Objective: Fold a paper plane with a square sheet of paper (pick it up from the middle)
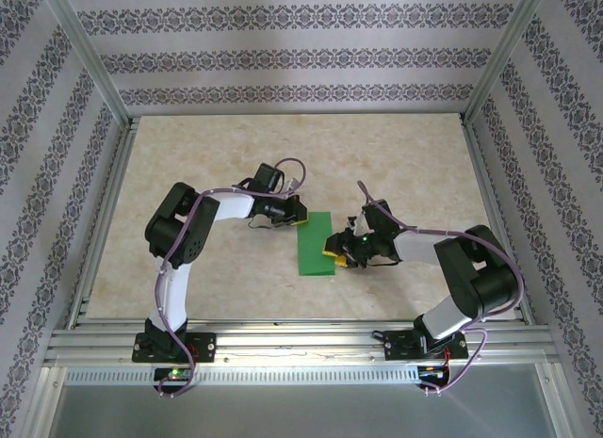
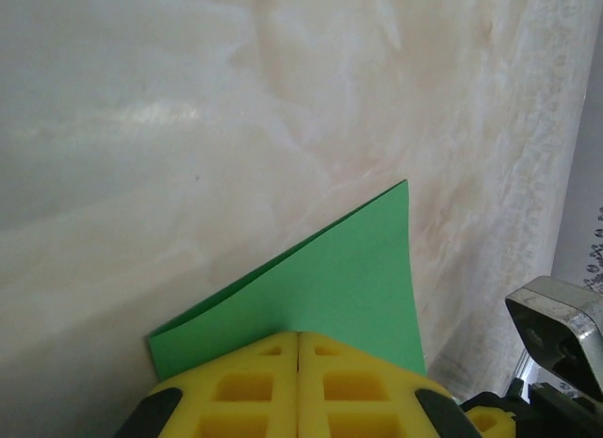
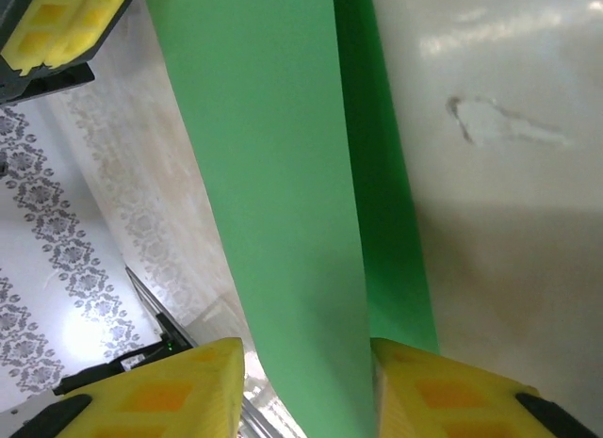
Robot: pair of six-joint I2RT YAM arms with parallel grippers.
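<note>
Paper sheet [image 1: 312,245] lies approx mid tabletop [image 1: 188,155], a bit toward the near edge, btwn the two arms. It's folded over to a narrow green rectangle w/ the long side running far-to-near. L gripper [image 1: 298,215] sits at the sheet's far-left corner and R gripper [image 1: 332,250] at its right long edge, nearer the near end. In the left wrist view the L gripper [image 2: 298,348] has its yellow fingers [image 2: 245,386] pressed together w/ no gap at the seam. The paper sheet [image 2: 349,278] comes out from under the tips as a pointed corner on the pale tabletop [image 2: 188,127], two layers showing at its left edge. Can't tell if the paper is pinched btwn the pads or only lies under them. In the right wrist view the R gripper [image 3: 309,353] has its fingers [image 3: 170,386] apart w/ a clear gap. The paper sheet [image 3: 273,174] runs up through that gap, one layer raised, a 2nd strip flat on the tabletop [image 3: 509,268] beside it. Neither pad visibly bites it. A pale scuff [image 3: 504,125] marks the tabletop right of the paper, and the L gripper [image 3: 47,28] is at the sheet's far end.
</note>
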